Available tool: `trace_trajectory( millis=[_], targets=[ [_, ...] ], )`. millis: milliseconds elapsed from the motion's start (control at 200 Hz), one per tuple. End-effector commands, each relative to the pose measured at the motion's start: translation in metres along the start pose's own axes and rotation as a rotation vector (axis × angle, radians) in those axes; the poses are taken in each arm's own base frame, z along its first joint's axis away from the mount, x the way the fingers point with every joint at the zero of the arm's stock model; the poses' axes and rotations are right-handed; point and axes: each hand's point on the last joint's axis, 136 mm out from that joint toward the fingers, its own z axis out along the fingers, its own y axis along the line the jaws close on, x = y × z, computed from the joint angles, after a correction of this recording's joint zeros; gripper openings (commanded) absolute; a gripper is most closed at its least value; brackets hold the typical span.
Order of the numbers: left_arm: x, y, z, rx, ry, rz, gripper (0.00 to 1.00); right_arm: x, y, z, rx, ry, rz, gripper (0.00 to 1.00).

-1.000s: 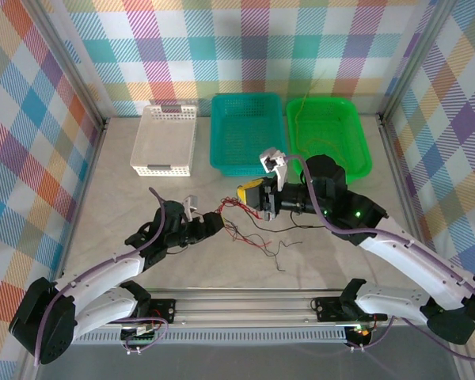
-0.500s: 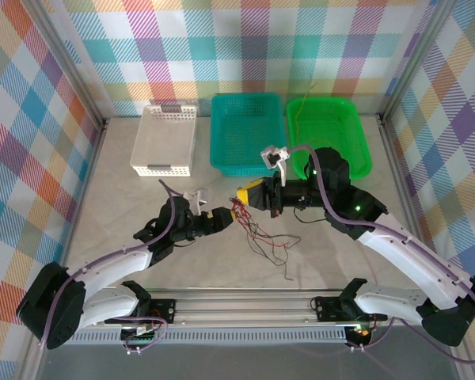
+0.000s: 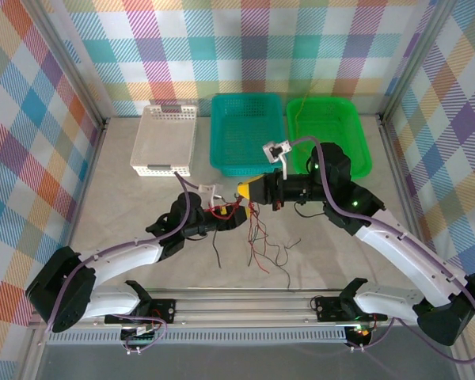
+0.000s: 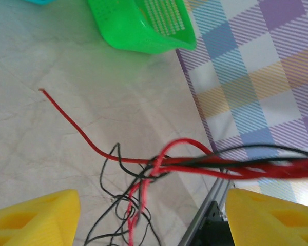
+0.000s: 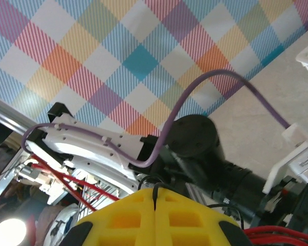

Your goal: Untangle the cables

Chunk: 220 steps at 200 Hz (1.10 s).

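There — cables (image 4: 157,165) between left jaws

The cables (image 3: 252,226) are thin red and black wires, tangled into one loose bunch at the middle of the table (image 3: 142,198). Their upper part is gathered at the right end effector (image 3: 244,191), whose closed fingers pinch a black strand. From there they trail toward the near edge, with loose ends fanned apart. Seen from the left wrist, the strands cross in a knot (image 4: 156,168), and one red strand (image 4: 55,106) curves away, its tip free in the air.
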Motion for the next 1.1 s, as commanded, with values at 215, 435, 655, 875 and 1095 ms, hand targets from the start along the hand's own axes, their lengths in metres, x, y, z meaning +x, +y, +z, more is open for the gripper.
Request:
trace_trajectory(
  millis=[215, 435, 655, 875, 1095],
  targets=[
    [0.018, -0.024, 0.007, 0.073, 0.033, 0.106, 0.75, -0.021, 0.002, -0.007, -0.035, -0.06, 0.028, 0.0],
    [0.019, -0.024, 0.027, 0.035, 0.09, 0.147, 0.74, -0.021, 0.007, -0.006, -0.068, -0.045, 0.043, 0.0],
    [0.022, -0.002, 0.028, -0.127, 0.133, 0.238, 0.73, -0.022, 0.015, -0.014, -0.055, -0.046, 0.02, 0.0],
    [0.02, 0.015, 0.025, -0.272, 0.139, 0.31, 0.74, -0.023, 0.015, -0.015, -0.045, -0.046, 0.012, 0.0],
    [0.008, 0.014, 0.019, -0.387, 0.104, 0.398, 0.74, -0.022, 0.011, -0.016, -0.023, -0.045, 0.008, 0.0]
  ],
)
